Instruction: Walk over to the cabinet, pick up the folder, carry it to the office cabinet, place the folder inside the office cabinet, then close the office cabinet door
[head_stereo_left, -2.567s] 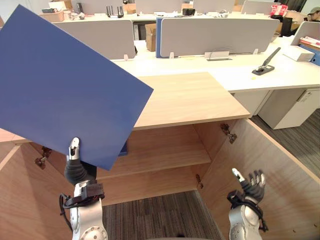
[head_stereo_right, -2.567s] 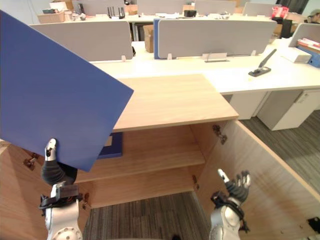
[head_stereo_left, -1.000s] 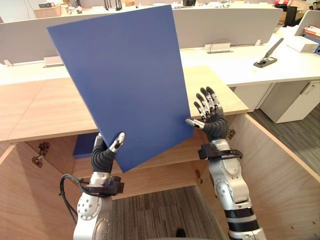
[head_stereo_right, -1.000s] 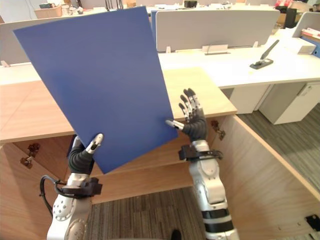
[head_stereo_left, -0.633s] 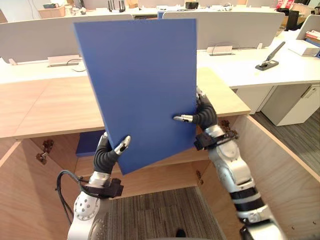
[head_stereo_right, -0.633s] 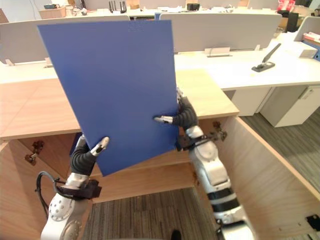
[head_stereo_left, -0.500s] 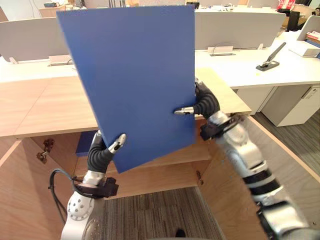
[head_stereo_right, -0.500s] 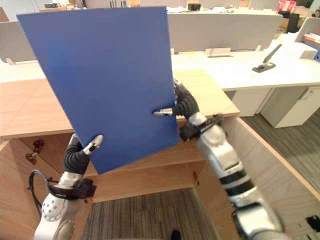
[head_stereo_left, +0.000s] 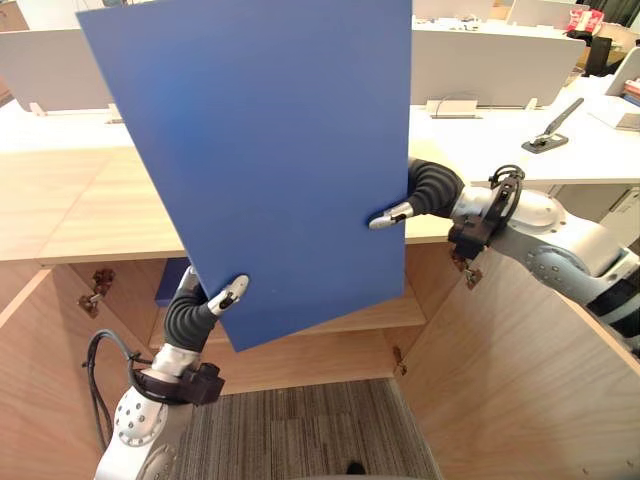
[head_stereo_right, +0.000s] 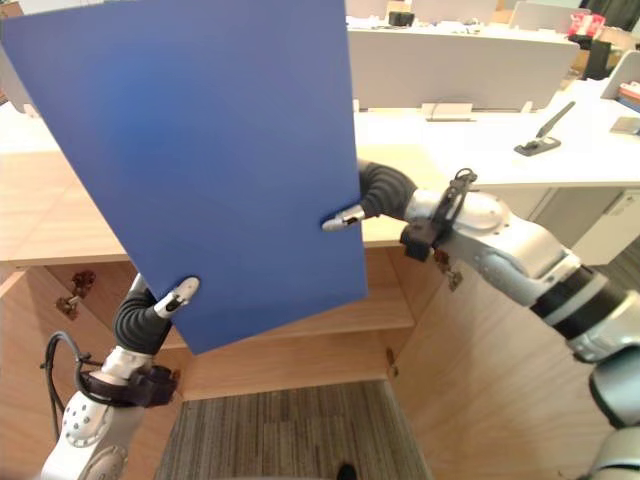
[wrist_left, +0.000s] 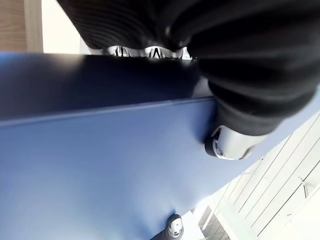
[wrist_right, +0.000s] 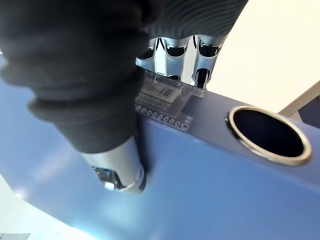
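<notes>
A large blue folder is held upright in front of the wooden office cabinet, hiding much of it. My left hand pinches the folder's lower corner, thumb on the near face. My right hand grips its right edge at mid height, thumb on the near face and fingers behind the spine. The right wrist view shows the spine's round finger hole. In the left wrist view the thumb presses on the blue cover.
Both cabinet doors stand open: the left door and the right door. A shelf inside carries another blue item. White desks with grey dividers lie behind; a stapler rests there. Carpet lies below.
My right hand came up from low by the right door, reached the folder's right edge and closed on it. The folder turned upright and rose toward the camera. The view shifted.
</notes>
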